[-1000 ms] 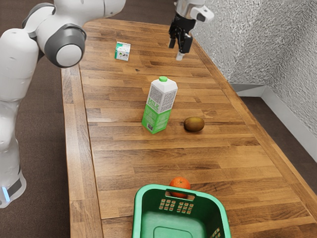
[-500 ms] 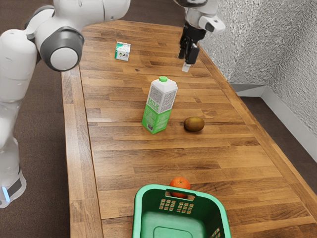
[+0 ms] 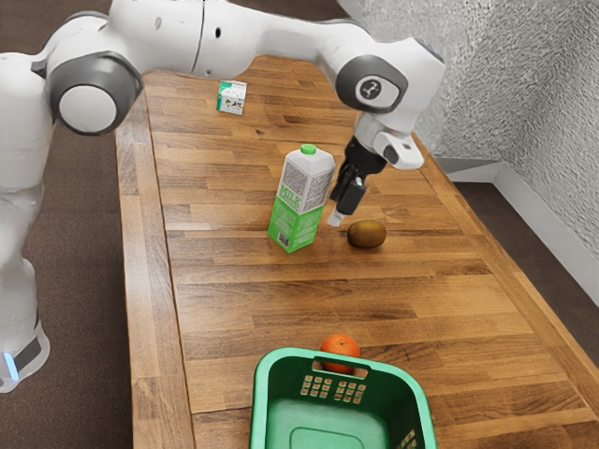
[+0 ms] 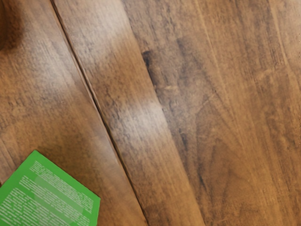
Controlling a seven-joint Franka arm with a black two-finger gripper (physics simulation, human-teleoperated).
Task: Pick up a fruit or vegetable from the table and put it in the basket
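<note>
Brown-skinned, the kiwi (image 3: 367,234) lies on the table (image 3: 281,309) in the exterior view, near the milk carton (image 3: 301,201). The claw (image 3: 335,217) hangs near both; whether it's spread or pressed together, I can't tell. The kiwi seems the likely pick, though an orange (image 3: 340,348) sits by the basket (image 3: 278,355). Ease clear of the carton, centre over the kiwi, then close gently across its narrow width, since it could roll.

In the wrist view, the carton (image 4: 51,197) looks close enough to knock; a dark rounded edge (image 4: 2,26) may be the kiwi, so line up before lowering.
</note>
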